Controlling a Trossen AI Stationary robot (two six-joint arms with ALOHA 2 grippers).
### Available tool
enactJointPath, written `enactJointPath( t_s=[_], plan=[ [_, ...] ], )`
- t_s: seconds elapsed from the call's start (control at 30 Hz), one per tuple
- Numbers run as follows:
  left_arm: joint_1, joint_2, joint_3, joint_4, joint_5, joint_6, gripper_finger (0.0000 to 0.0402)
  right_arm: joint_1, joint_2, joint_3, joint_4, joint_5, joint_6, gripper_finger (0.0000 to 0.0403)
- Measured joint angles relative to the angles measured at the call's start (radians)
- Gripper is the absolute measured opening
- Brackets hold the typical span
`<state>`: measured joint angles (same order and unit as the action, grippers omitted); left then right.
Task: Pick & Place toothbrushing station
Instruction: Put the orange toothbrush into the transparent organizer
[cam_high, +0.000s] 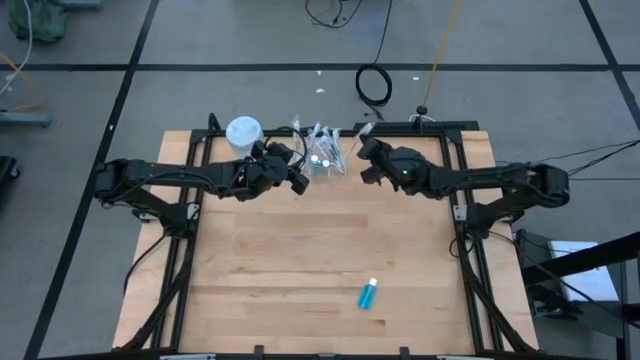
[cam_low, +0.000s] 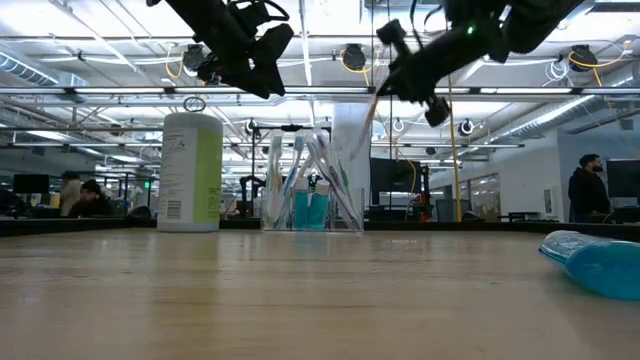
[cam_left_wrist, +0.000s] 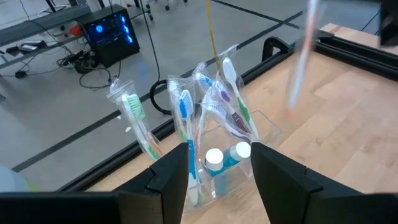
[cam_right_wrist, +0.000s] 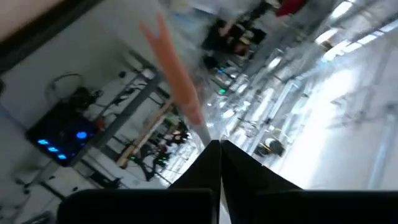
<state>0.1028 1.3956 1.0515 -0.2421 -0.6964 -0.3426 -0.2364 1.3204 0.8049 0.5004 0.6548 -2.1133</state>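
From above, the clear plastic cup (cam_high: 324, 160) stands near the far edge of the wooden tabletop (cam_high: 300, 250), packed with wrapped toothbrushes (cam_high: 318, 135) and white-capped blue tubes (cam_high: 320, 160); the left claw (cam_high: 298, 178) sits just beside the cup on its left, fingers spread and gripping nothing; the right claw (cam_high: 364, 148) hangs near the cup's right, clenched on a single toothbrush (cam_high: 360, 133); a white-lidded bottle (cam_high: 243, 131) stands behind the left arm, and a lone blue tube (cam_high: 368, 294) lies well apart toward the near edge. From tabletop height, the cup (cam_low: 312, 200) stands upright with brush handles leaning outward and blue tubes (cam_low: 310, 210) inside; the left claw (cam_low: 262, 72) hovers above and to its left; the right claw (cam_low: 432, 105) holds a pale toothbrush (cam_low: 368, 112) slanting down toward the cup's rim; the bottle (cam_low: 190, 172) stands left of the cup; the lone tube (cam_low: 592, 262) lies at the right, near the camera. Past the left wrist's open fingers (cam_left_wrist: 171, 177), the cup (cam_left_wrist: 227, 168) holds pastel brushes (cam_left_wrist: 186, 109) in wrappers and two white-capped tubes (cam_left_wrist: 214, 158); a blurred toothbrush (cam_left_wrist: 301, 56) hangs tilted above the tabletop beside it. The right wrist shows its closed fingers (cam_right_wrist: 214, 168) pinching an orange-handled toothbrush (cam_right_wrist: 174, 68) that sticks out ahead.
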Motion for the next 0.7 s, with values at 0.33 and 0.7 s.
enactJointPath(
  t_s=[0.33,0.7],
  plan=[
    [0.0,0.0,0.0,-0.001,0.0,-0.002,0.0179,-0.067,0.194,-0.004,0.005,-0.029,0.054,0.0],
    [0.0,0.0,0.0,-0.001,0.0,-0.002,0.0179,-0.05,0.286,-0.002,0.059,-0.031,0.059,0.0]
  ],
)
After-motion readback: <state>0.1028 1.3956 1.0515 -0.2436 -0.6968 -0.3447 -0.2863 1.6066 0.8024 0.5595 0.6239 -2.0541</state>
